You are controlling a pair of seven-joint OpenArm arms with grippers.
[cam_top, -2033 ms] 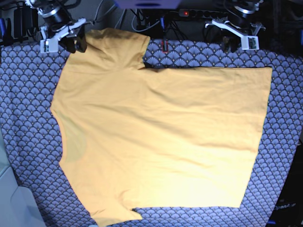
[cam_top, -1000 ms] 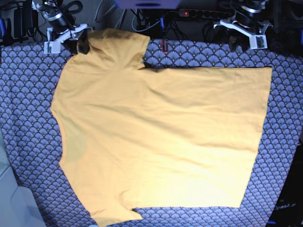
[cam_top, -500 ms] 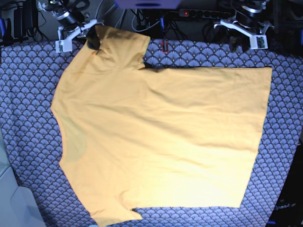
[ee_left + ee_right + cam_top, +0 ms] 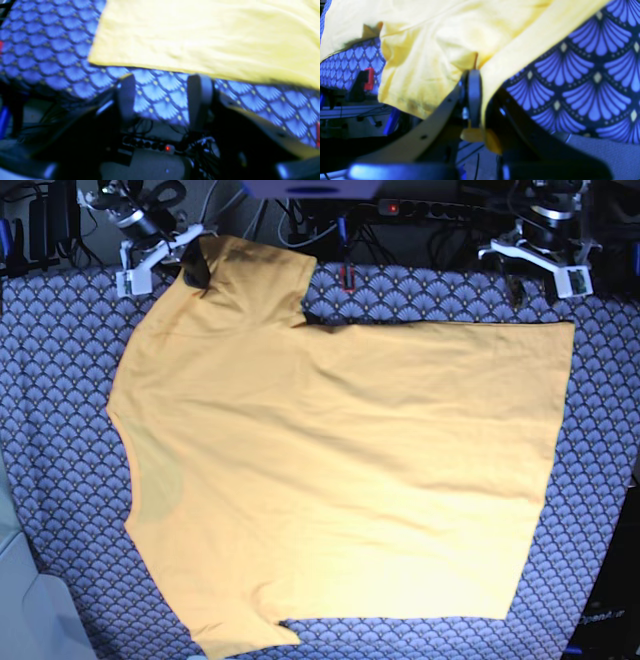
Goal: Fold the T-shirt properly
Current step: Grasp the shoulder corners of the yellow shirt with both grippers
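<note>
The yellow-orange T-shirt (image 4: 340,470) lies spread flat on the blue-grey scallop-patterned cloth (image 4: 60,380), collar to the left and hem to the right. At the top left, my right gripper (image 4: 197,268) is on the upper sleeve. In the right wrist view that gripper (image 4: 476,82) is shut on a pinch of the sleeve fabric (image 4: 425,50), which drapes over its fingers. My left gripper (image 4: 533,280) hangs at the top right, just behind the hem's far corner. In the left wrist view it (image 4: 162,97) is open over bare cloth, short of the T-shirt's edge (image 4: 212,35).
A power strip (image 4: 420,208) with a red light and loose cables lie behind the table's far edge. A red clamp (image 4: 348,276) sits at that edge beside the sleeve. A pale grey surface (image 4: 20,600) borders the lower left.
My right gripper came down onto the sleeve and shut on its fabric. The left arm shifted right toward the hem corner.
</note>
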